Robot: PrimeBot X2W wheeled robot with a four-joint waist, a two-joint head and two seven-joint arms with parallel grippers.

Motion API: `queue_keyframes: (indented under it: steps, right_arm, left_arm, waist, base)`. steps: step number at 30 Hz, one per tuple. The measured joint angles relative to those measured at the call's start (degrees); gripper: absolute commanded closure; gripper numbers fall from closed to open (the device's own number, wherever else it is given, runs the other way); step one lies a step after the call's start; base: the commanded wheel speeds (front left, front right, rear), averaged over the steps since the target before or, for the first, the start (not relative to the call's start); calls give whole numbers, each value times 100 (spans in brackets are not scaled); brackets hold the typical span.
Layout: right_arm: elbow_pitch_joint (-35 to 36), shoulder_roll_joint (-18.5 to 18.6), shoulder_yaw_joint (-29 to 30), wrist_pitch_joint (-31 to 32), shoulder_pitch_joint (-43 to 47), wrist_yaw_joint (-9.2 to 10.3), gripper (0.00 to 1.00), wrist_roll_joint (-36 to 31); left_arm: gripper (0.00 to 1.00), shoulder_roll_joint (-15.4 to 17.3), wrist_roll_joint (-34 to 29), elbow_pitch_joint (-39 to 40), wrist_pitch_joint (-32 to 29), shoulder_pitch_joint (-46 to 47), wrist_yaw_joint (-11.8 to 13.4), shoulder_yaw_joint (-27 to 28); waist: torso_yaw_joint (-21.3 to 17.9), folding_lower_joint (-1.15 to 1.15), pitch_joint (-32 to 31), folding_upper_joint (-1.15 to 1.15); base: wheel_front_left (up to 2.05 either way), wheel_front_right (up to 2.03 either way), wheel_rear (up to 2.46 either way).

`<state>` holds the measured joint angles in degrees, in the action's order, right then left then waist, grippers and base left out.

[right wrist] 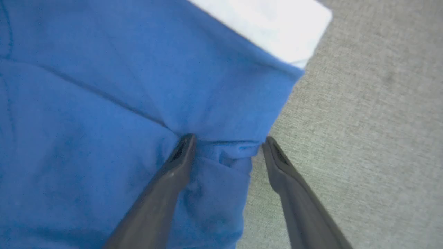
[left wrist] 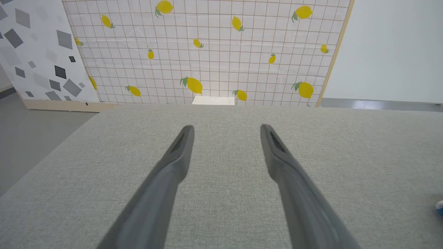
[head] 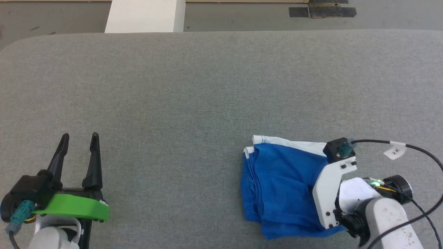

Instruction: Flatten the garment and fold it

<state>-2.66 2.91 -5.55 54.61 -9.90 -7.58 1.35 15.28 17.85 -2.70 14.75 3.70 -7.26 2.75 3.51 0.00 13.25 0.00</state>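
**Desk:** Position of the garment (head: 277, 183), measured from the fingers?

**Operator:** I have it lying folded over in loose layers on the grey surface (head: 207, 86), directly beneath the right gripper (right wrist: 228, 137). In my right wrist view the blue cloth (right wrist: 104, 86) spreads under and to the left of the left-hand finger (right wrist: 166, 180). A small puckered fold of its edge sits between the two tips. The right-hand finger (right wrist: 294, 186) is over bare surface just beside that edge. A white band of the cloth lies beyond the tips, up and to the right.

**Desk:** Are those fingers clamped on it?

**Operator:** No, I see them spread wide with only that pucker in the gap. I cannot tell whether the tips press into the cloth.

**Desk:** And the left side?

**Operator:** I see the left gripper (head: 80, 135) with its fingers (left wrist: 173, 166) apart and nothing between them, over bare surface. The garment is well apart from them, off to their right. I catch a blue sliver (left wrist: 439, 206) at that edge of my left wrist view. A white block (left wrist: 213, 100) and a lemon-print panel (left wrist: 214, 52) stand beyond the tips.
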Motion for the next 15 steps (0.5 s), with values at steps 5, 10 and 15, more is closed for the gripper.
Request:
queue_keyframes:
  steps: [5, 10, 15]
  right_arm:
    - [-236, 9, -22, -110, -169, -1, 100, -32]
    - [-190, 400, -225, -34, -271, -3, 100, 22]
    - [20, 1185, -421, 200, -543, -1, 100, 162]
  left_arm:
    - [0, 20, -1, 12, 2, -16, 0, 45]
    - [0, 44, 26, 214, 3, -105, 0, 222]
    - [0, 27, 96, 580, 4, -176, 0, 393]
  waist:
    - [-76, 0, -24, 0]
    - [-366, 0, -31, 0]
    - [-815, 0, 36, 0]
  base:
    - [0, 0, 0]
    - [0, 0, 0]
    - [0, 0, 0]
